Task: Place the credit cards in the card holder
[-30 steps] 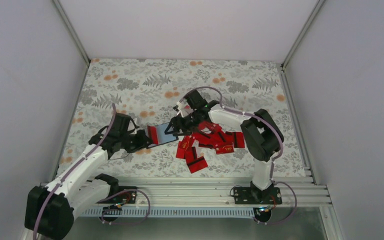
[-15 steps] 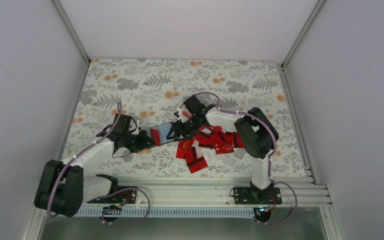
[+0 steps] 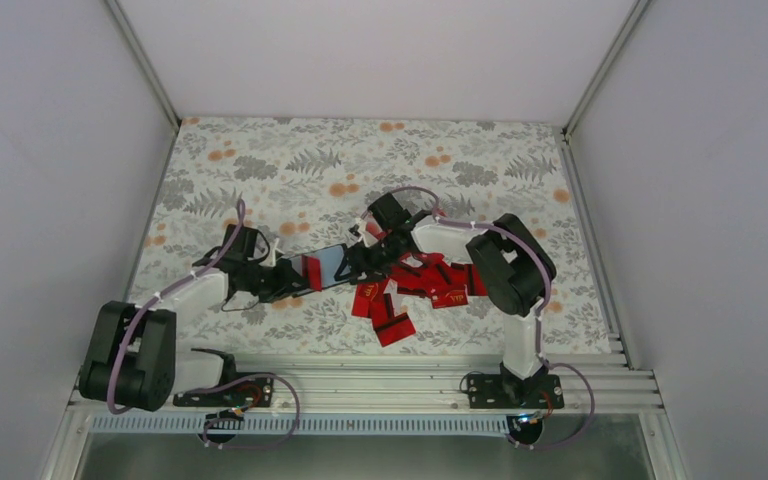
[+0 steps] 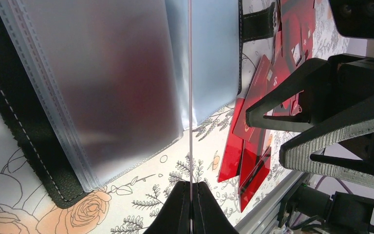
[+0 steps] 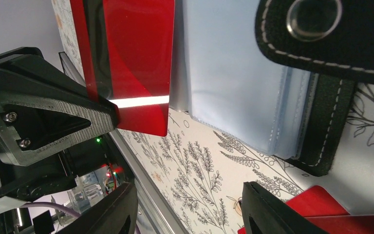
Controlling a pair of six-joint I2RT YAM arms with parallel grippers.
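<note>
While looking down from above, finds the open card holder at centre frame on the floral surface. Finds jaws of the left gripper clamped on one red credit card over the clear pockets. Sees jaws of the right gripper spread apart beside them. Spots credit cards heaped right of centre.

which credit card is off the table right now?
The credit card pinched in the left hand, held at the open card holder. All the other credit cards lie heaped on the table.
</note>
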